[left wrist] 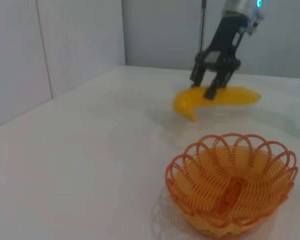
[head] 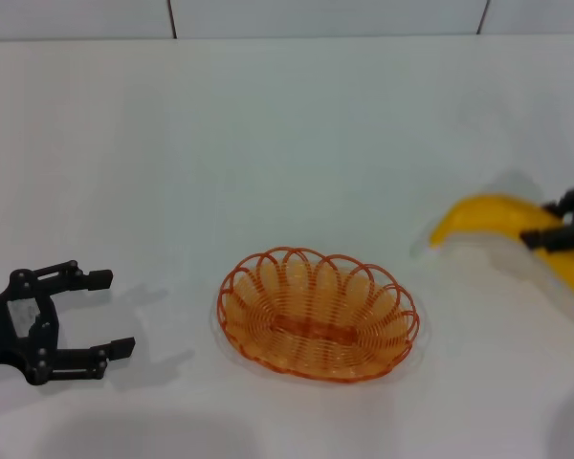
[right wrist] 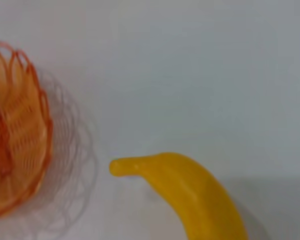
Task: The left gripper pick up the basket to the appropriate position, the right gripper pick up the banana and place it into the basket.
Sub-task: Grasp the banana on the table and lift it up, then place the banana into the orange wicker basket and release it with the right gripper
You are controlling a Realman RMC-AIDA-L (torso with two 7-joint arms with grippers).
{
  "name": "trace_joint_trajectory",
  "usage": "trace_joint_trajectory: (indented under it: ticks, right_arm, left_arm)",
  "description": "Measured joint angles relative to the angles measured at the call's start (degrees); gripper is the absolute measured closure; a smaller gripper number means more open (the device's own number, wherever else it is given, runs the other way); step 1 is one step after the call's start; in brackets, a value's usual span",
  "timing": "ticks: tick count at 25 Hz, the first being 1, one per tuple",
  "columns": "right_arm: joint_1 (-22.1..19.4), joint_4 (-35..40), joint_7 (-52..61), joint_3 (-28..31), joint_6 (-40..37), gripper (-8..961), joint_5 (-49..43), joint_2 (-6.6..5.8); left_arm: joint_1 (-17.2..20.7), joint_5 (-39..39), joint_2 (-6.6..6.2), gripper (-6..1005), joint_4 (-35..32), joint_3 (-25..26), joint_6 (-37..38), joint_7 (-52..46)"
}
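- Orange wire loops make up the basket (head: 318,314), which sits on the white table (head: 268,143) near the front middle in the head view, its long axis running left to right, with nothing in it
- Black and spread wide, the left gripper (head: 103,312) hovers at the near left, well apart from the basket and holding nothing
- Farther right, the banana (head: 502,225) is pinched by the right gripper (head: 547,239), which the head view cuts off at its edge
- The left wrist view alone shows that grip whole: the right gripper (left wrist: 210,86) comes down from above and its fingers straddle the middle of the banana (left wrist: 217,97) beyond the basket (left wrist: 231,185)
- The right wrist view shows none of its own fingers, only the banana (right wrist: 190,192) with its narrow tip pointing toward the basket (right wrist: 15,135), apart from it
- Whether the banana touches the table I cannot tell
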State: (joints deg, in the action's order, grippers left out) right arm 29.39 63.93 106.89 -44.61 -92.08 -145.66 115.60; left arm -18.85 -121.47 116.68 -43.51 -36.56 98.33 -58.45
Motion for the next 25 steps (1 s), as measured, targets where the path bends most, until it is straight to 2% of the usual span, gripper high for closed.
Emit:
trace_joint_trajectory:
  ticks: [3,6,12,14,17,25]
  right_arm:
    - [0.22,4.25,0.66,3.75,-3.02,458,3.76,-0.13]
    - [0.26,6.91,0.75,6.15,-7.92,457,12.15,-0.30]
    - [0.25,6.79,-0.55,5.27,-19.04,455,33.15,-0.04]
    - [0.21,6.29,-1.40,3.12,-21.30,454,38.15,0.24]
    - [0.37,3.00,-2.65,-3.14,-20.99,453,44.07,0.33]
    - [5.01,-9.27,-4.38,-19.69,-10.37,450,45.15,0.33]
  left_arm:
    - [0.04,0.01,-0.02,122,0.00,0.00,-0.04,0.00]
    - [0.05,0.01,-0.04,122,0.00,0.00,-0.06,0.00]
    - [-0.03,0.01,-0.04,122,0.00,0.00,-0.07,0.00]
    - [-0.23,0.01,0.03,122,0.00,0.00,-0.08,0.00]
    - [-0.55,0.00,0.11,123,0.00,0.00,-0.07,0.00]
    - [-1.29,0.00,0.21,123,0.51,0.00,-0.07,0.00]
